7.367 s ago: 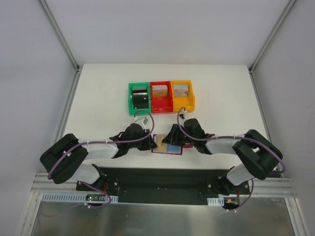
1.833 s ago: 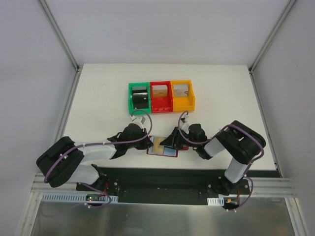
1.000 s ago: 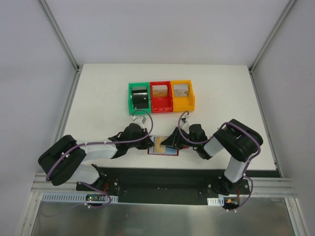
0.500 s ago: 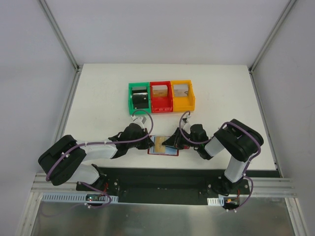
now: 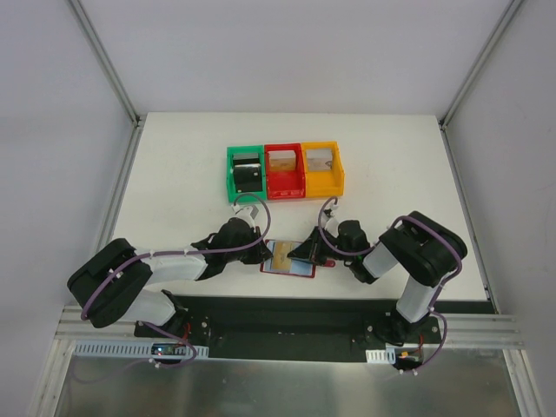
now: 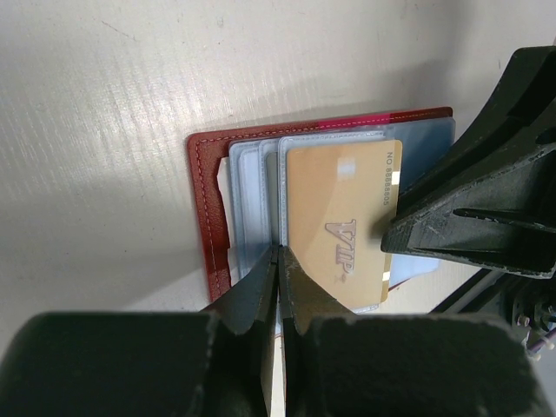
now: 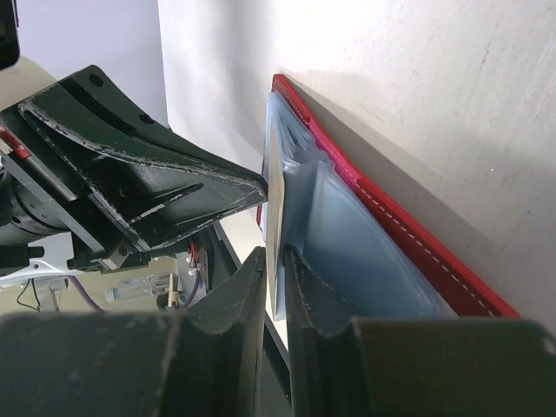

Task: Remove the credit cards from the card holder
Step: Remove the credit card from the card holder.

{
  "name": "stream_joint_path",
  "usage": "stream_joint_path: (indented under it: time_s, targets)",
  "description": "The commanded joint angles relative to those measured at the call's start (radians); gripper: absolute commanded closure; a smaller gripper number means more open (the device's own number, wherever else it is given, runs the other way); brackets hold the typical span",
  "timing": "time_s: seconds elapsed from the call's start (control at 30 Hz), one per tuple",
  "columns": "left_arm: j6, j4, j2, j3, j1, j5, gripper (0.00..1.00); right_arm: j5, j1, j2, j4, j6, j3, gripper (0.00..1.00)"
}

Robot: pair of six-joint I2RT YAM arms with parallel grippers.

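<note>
Your right claw (image 7: 276, 254) straddles the edge of the gold card (image 6: 343, 217); you cannot tell if it pinches. Left claw (image 6: 278, 256), clenched, presses the card holder (image 6: 208, 208) beneath it. No card is out yet.

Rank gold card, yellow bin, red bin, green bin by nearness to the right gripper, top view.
1. gold card, between the right gripper's fingers.
2. yellow bin and red bin, beyond: too close to call.
3. green bin, row's left end.

Table (image 5: 174, 174) with card holder (image 5: 291, 268), bins (image 5: 285, 188)
</note>
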Motion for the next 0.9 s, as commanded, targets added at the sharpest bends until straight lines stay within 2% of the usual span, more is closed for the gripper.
stream_joint_path:
  time_s: [0.0, 0.07, 0.4, 0.87]
  targets:
    - [-0.007, -0.062, 0.02, -0.008, -0.009, -0.029, 1.0, -0.037, -0.004, -0.04, 0.095, 0.007, -0.008, 0.84]
    - [-0.007, -0.062, 0.02, -0.008, -0.009, -0.028, 1.0, -0.038, -0.004, -0.038, 0.095, 0.009, -0.008, 0.84]
    - [-0.008, -0.067, 0.014, -0.008, -0.004, -0.029, 1.0, -0.049, -0.015, -0.035, 0.093, 0.014, -0.005, 0.99]
    - [-0.011, -0.072, 0.001, -0.02, 0.012, -0.032, 1.0, -0.058, -0.032, -0.068, 0.058, -0.006, -0.023, 0.99]
